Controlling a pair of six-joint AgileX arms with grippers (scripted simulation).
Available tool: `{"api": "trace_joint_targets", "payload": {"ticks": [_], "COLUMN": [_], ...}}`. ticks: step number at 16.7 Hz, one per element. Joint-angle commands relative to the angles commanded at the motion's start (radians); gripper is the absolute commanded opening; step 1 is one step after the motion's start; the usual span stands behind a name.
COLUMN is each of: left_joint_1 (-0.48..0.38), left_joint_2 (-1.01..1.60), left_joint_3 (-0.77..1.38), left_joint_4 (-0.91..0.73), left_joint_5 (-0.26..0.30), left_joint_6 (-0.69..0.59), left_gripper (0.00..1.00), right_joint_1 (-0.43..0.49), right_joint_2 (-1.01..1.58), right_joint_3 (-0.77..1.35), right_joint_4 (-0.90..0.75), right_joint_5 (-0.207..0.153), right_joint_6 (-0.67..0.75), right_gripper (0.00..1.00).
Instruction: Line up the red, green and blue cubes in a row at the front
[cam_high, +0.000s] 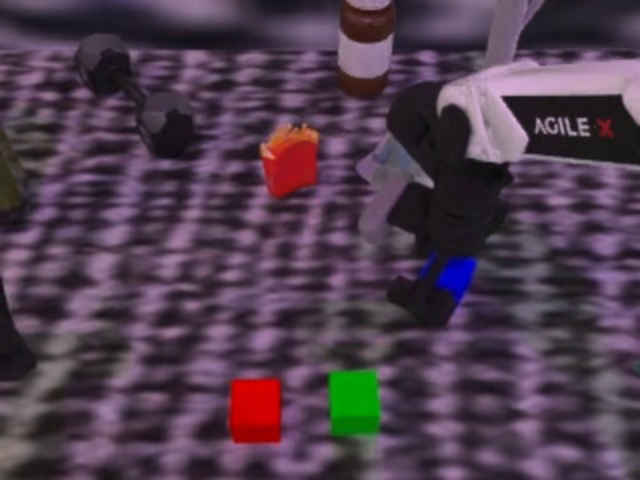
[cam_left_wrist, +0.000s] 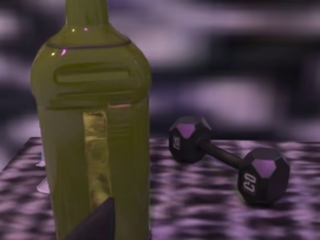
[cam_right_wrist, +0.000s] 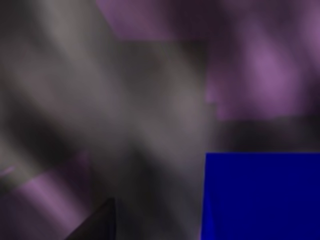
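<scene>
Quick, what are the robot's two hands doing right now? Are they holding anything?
Right gripper: down around the blue cube, but not shut on it.
Left gripper: only partly in the top view; open or shut cannot be told.

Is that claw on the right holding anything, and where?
Right claw is at the blue cube, not gripping its sides, and is partly hidden.

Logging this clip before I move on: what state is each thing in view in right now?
red cube: front, resting
green cube: beside red, a gap between them
blue cube: between right gripper jaws, farther back
red carton: upright
dumbbell: lying
left arm: parked, left edge
</scene>
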Motion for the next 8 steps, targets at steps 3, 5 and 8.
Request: {"api": "trace_joint_targets", "payload": {"ticks": [3,5,8], "left_joint_1": [0.0,0.0,0.0], "left_joint_2": [0.0,0.0,0.0], "left_joint_3": [0.0,0.0,0.0], "left_joint_4": [0.0,0.0,0.0], "left_joint_5": [0.0,0.0,0.0], "left_joint_6": [0.0,0.0,0.0], "left_gripper": [1.0,1.0,1.0], "right_joint_1": [0.0,0.0,0.0], "right_joint_2": [0.0,0.0,0.0], "right_joint_3": [0.0,0.0,0.0], "right_joint_4": [0.0,0.0,0.0], "right_joint_5": [0.0,0.0,0.0], "right_joint_6": [0.0,0.0,0.0], "right_gripper": [0.85,0.7,0.47]}}
